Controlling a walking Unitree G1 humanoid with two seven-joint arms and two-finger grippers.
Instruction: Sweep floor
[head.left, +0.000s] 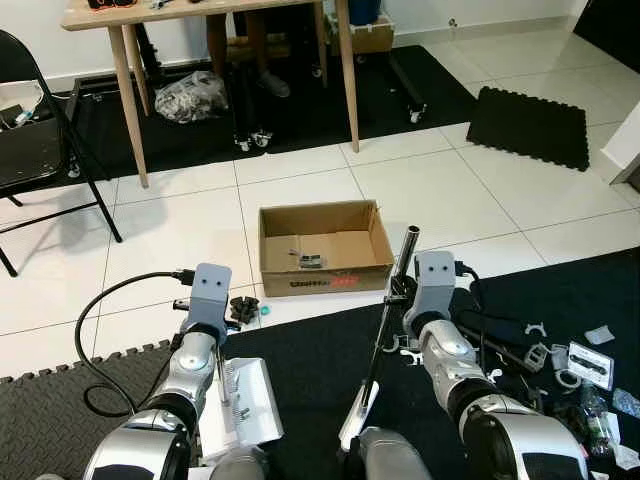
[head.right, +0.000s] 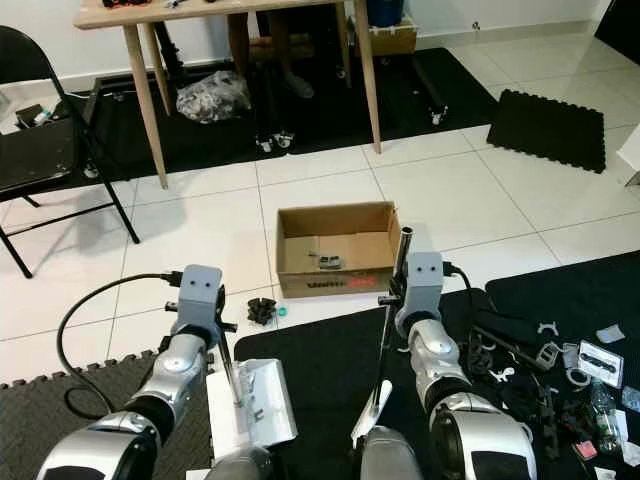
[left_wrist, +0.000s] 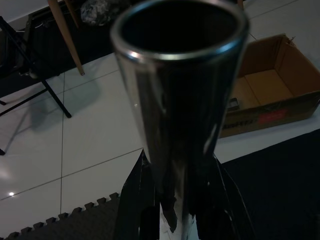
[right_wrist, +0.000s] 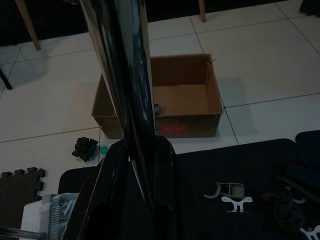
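Observation:
My left gripper is shut on the shiny metal handle of a white dustpan, which rests on the dark mat by my left side. My right gripper is shut on the metal broom pole, which slants down to a white head near my body. Just ahead an open cardboard box sits on the white tiles with a small grey item inside. A small black lump of debris and a teal cap lie on the tile at the mat's edge, left of the box.
A wooden table stands at the back, with a person's feet and a plastic bag under it. A black folding chair stands at the far left. Small parts clutter the dark mat at right. A black cable loops at left.

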